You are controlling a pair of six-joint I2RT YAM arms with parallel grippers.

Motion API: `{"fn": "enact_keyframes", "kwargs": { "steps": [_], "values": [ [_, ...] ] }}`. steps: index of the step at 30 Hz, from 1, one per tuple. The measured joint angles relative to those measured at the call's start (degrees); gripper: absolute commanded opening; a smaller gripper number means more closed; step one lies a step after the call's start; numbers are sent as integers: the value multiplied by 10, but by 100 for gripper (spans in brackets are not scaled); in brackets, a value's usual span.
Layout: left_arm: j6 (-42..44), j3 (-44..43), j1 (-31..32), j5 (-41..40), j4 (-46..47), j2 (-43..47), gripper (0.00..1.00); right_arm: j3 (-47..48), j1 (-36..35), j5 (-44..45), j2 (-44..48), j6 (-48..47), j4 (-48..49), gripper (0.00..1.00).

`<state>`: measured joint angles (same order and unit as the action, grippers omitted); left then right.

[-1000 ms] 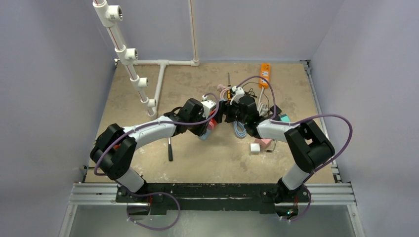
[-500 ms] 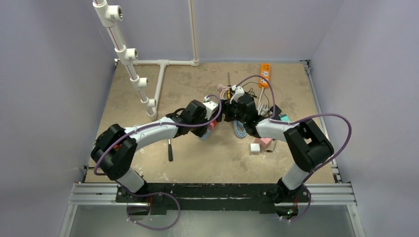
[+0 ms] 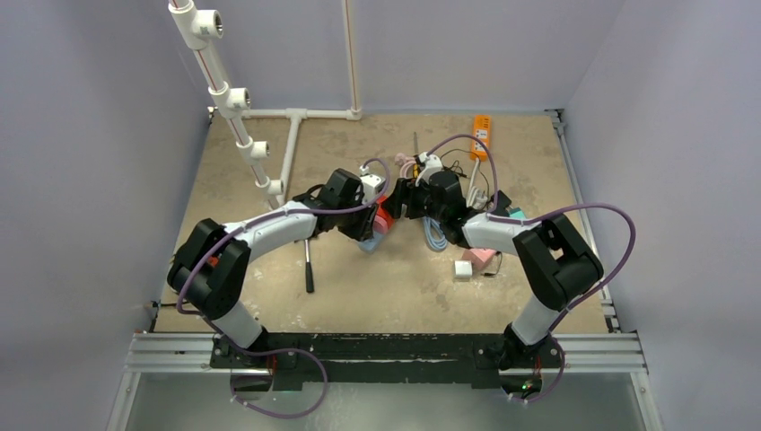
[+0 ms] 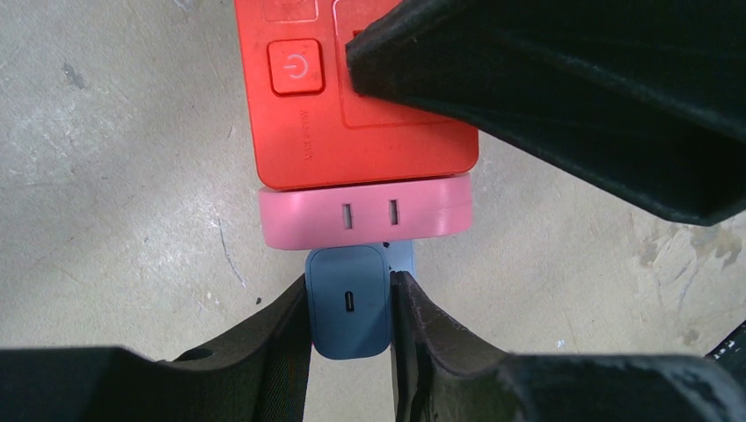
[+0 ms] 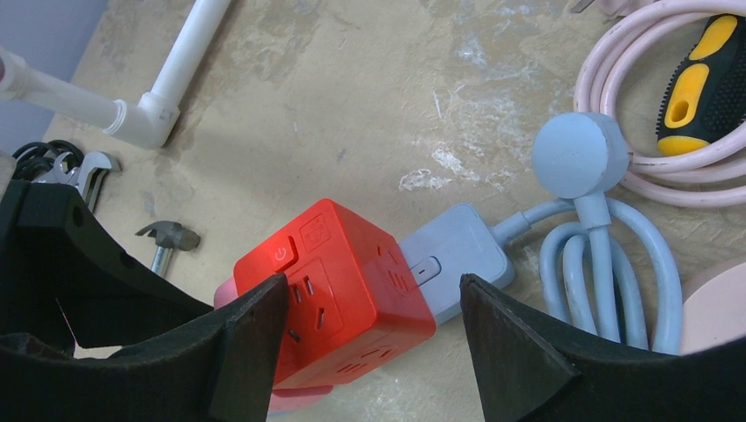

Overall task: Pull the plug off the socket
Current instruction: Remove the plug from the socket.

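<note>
A red cube socket (image 4: 352, 132) lies on the table with a pink adapter (image 4: 365, 220) against its near side. A blue-grey charger plug (image 4: 347, 312) with a USB-C port sits against the pink adapter. My left gripper (image 4: 350, 283) is shut on this plug, one finger on each side. My right gripper (image 5: 371, 286) is open and straddles the red cube (image 5: 352, 281); its left finger touches the cube's face and its right finger stands apart. A light blue plug (image 5: 457, 259) is stuck in the cube's far side. Both grippers meet at table centre (image 3: 390, 211).
A coiled blue cable (image 5: 607, 281), a pink cable (image 5: 633, 88) and a yellow-black screwdriver (image 5: 695, 83) lie right of the cube. A hammer (image 5: 167, 237), wrenches (image 5: 79, 167) and white pipe (image 3: 238, 121) lie left. An orange power strip (image 3: 482, 135) lies at the back.
My left wrist has shifted a little back and to the left, and my right gripper has edged left toward it over the red cube. The left gripper stays shut on the plug.
</note>
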<state>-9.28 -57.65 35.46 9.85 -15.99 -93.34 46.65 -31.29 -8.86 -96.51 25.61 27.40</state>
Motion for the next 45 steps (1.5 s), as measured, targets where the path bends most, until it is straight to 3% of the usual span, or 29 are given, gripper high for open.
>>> {"fn": "enact_keyframes", "kwargs": {
  "steps": [9, 18, 22, 26, 37, 45],
  "values": [
    [-2, 0, -1, -3, 2, 0, 0, 1, -2, 4, 0, 0, -1, 72],
    [12, 13, 64, -127, 13, 15, 0, 1, -2, 3, 0, 1, -2, 70],
    [14, 15, 70, -146, 12, 17, 0, 0, -2, 4, 0, 2, -3, 70],
    [14, 16, 62, -135, 13, 18, 0, 0, -3, 4, 0, 3, -4, 69],
    [-2, 9, -11, -2, 7, 9, 0, 1, -5, 10, -5, 4, 4, 68],
    [-2, 9, -13, -2, 6, 9, 0, 2, -7, 15, -6, 5, 5, 68]
  ]
}}
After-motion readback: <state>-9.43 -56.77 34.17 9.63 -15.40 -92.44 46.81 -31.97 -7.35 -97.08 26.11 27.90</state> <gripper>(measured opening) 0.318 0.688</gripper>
